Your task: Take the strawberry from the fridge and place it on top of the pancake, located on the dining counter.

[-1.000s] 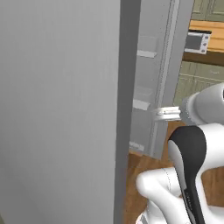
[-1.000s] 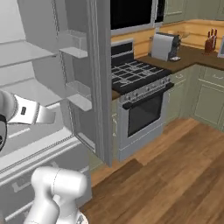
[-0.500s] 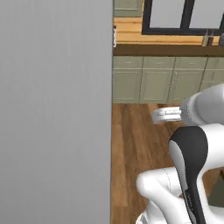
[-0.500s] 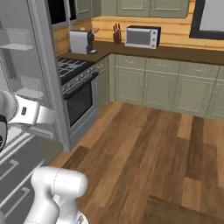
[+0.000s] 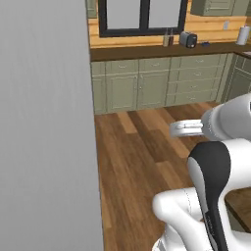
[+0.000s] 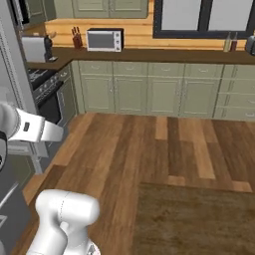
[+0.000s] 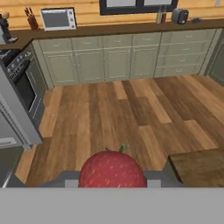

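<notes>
Overhead of a wooden kitchen floor [image 7: 127, 113], the gripper [image 7: 112, 177] is closed on the strawberry [image 7: 112, 170], which sits red and round between its dark finger tips, a green stem at its top. Behind it, olive-green cabinets [image 7: 118, 61] line the far wall, a microwave [image 7: 58, 19] on their counter. At left stands the grey fridge [image 5: 46, 127]; a corner of the dark wooden surface [image 7: 199, 168] shows near right.

Red strawberry [image 7: 112, 169], green stem up, held between the fingers.
</notes>
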{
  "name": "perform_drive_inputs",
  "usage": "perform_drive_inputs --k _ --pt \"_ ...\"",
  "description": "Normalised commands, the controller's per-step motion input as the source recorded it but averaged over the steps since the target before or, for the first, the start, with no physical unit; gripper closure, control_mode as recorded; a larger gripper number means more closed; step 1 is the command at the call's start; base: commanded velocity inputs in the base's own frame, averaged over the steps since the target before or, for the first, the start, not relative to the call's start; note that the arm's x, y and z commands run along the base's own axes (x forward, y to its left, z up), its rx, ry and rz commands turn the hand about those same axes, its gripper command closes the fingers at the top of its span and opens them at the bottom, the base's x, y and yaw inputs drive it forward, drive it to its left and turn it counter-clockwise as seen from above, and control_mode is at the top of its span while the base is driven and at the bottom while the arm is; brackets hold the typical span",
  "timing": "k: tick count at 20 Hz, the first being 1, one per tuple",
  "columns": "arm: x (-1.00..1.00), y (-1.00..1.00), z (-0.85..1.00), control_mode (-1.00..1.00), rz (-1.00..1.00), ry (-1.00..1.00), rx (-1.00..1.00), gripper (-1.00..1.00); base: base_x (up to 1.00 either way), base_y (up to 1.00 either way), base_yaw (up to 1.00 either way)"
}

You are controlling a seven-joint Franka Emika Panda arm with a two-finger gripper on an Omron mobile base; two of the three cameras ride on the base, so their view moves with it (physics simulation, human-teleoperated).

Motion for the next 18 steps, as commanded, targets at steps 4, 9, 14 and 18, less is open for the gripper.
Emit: perform_drive_inputs --k 4,9,14,18 --pt "0.00 0.00 0.00 1.00 0.00 0.00 0.00 1.00 -1.00 -0.45 -0.34" --pt "0.00 0.00 0.00 1.00 0.00 0.00 0.00 1.00 -1.00 -0.34 -0.03" --pt "0.00 0.00 0.00 1.00 0.00 0.00 0.00 1.00 -0.98 -0.01 0.15" --pt "0.00 0.00 0.00 1.00 0.00 0.00 0.00 1.00 -0.99 -0.16 0.15"
